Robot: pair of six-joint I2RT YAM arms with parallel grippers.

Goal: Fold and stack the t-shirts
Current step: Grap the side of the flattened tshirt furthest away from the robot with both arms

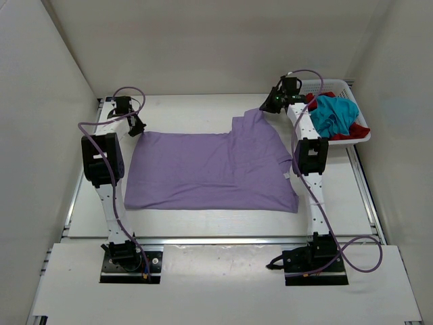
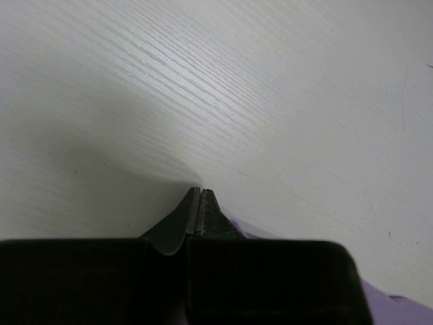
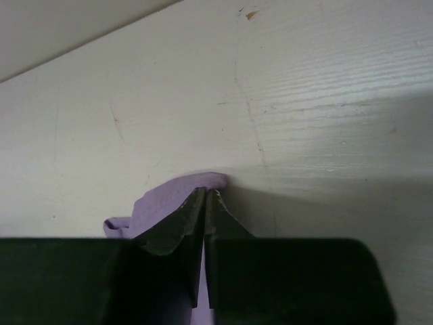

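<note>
Right gripper (image 3: 205,193) farthest from you: jaws pressed together, pinching bunched fold of lavender t-shirt (image 3: 169,200) at tips, low against white table (image 3: 304,101). Left gripper (image 2: 201,191): jaws fully together; lavender cloth touches its right finger, but you cannot tell whether pinched. From both grippers, shirt spreads flat back toward arm bases. Just right of right gripper, white lattice basket (image 1: 338,84) holds teal t-shirt (image 1: 336,115) over red t-shirt (image 1: 318,98).

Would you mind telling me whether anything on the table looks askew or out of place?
The lavender t-shirt lies uneven: its far right corner is bunched up at the right pincer, which pinches it, while the rest lies flat.
</note>
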